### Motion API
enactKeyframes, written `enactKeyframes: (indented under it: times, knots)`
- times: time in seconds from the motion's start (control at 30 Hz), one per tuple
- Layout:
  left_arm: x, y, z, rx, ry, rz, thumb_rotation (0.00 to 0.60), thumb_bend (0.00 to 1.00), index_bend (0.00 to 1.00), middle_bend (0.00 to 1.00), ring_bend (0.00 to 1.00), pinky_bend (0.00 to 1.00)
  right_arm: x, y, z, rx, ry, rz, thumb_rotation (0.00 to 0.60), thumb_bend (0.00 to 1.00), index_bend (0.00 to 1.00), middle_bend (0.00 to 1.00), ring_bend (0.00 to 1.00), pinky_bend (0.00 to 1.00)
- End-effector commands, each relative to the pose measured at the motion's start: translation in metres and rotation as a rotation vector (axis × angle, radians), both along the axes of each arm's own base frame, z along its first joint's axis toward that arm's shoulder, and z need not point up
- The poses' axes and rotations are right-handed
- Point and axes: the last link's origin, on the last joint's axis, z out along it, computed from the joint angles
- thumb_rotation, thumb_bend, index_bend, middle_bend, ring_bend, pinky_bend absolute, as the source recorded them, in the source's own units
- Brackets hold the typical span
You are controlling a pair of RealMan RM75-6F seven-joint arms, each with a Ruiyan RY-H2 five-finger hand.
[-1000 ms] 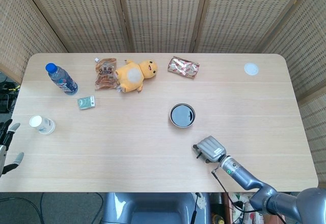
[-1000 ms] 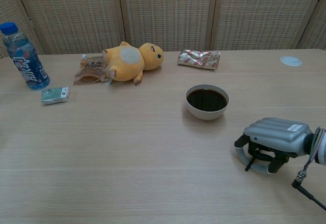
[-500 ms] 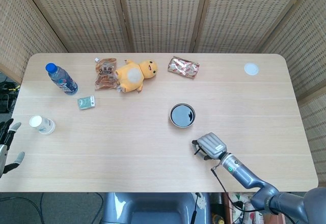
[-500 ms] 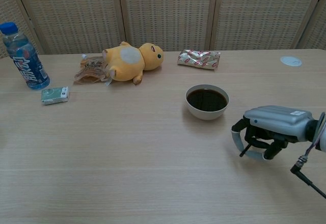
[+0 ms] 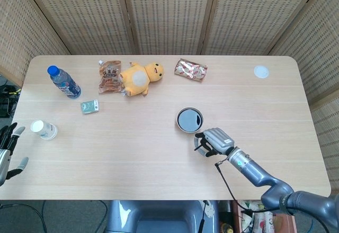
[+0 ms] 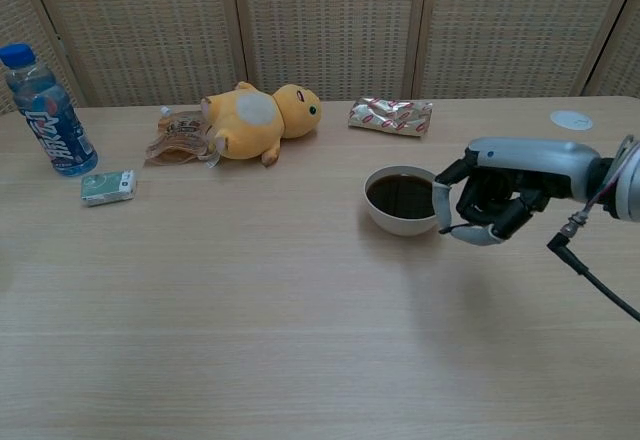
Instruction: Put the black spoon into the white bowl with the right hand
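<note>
The white bowl (image 5: 189, 120) (image 6: 406, 200), dark inside, stands right of the table's middle. My right hand (image 5: 213, 140) (image 6: 492, 198) hovers well above the table, close to the bowl's right rim. Its fingers are curled around the thin black spoon (image 6: 468, 203), which the hand mostly hides. In the head view the hand lies just in front of and to the right of the bowl. My left hand (image 5: 7, 151) hangs off the table's left edge with its fingers apart and nothing in it.
At the back lie a yellow plush toy (image 5: 139, 77), a brown snack bag (image 5: 109, 75) and a shiny snack packet (image 5: 190, 70). On the left are a blue-capped bottle (image 5: 64, 82), a small green packet (image 5: 89, 106) and a paper cup (image 5: 43, 130). A white lid (image 5: 260, 72) lies at the back right.
My right hand has risen off the table and moved forward-left to the bowl's rim, carrying the spoon. The left hand has barely shifted.
</note>
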Motion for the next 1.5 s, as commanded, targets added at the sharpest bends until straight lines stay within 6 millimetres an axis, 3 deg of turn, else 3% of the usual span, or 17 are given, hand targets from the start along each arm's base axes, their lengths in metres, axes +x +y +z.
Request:
enactKeyframes:
  times: [0.03,0.4,0.83,1.07,1.5]
  knots:
    - [0.000,0.000,0.000,0.001,-0.001,0.002,0.600,0.34,0.08,0.04,0.02,0.00,0.018,-0.012,0.009,0.032,-0.068,-0.042,0.600,0.82,0.69,0.95,0.98,1.00]
    - [-0.006,-0.003,0.002,0.009,-0.001,0.020,0.600,0.34,0.08,0.04,0.02,0.00,0.058,-0.039,-0.001,0.144,-0.179,-0.129,0.600,0.82,0.69,0.95,0.99,1.00]
    - [-0.012,-0.009,0.003,0.011,0.001,0.048,0.600,0.34,0.08,0.04,0.02,0.00,0.075,-0.076,-0.025,0.162,-0.207,-0.223,0.600,0.83,0.70,0.95,0.99,1.00]
    - [-0.012,-0.010,0.003,0.009,0.006,0.050,0.600,0.34,0.08,0.04,0.02,0.00,0.070,-0.088,-0.045,0.154,-0.184,-0.274,0.600,0.83,0.70,0.95,0.99,1.00]
    - [-0.010,-0.010,0.001,0.003,0.012,0.057,0.600,0.34,0.08,0.04,0.02,0.00,0.043,-0.105,-0.052,0.116,-0.130,-0.363,0.600,0.83,0.71,0.95,0.99,1.00]
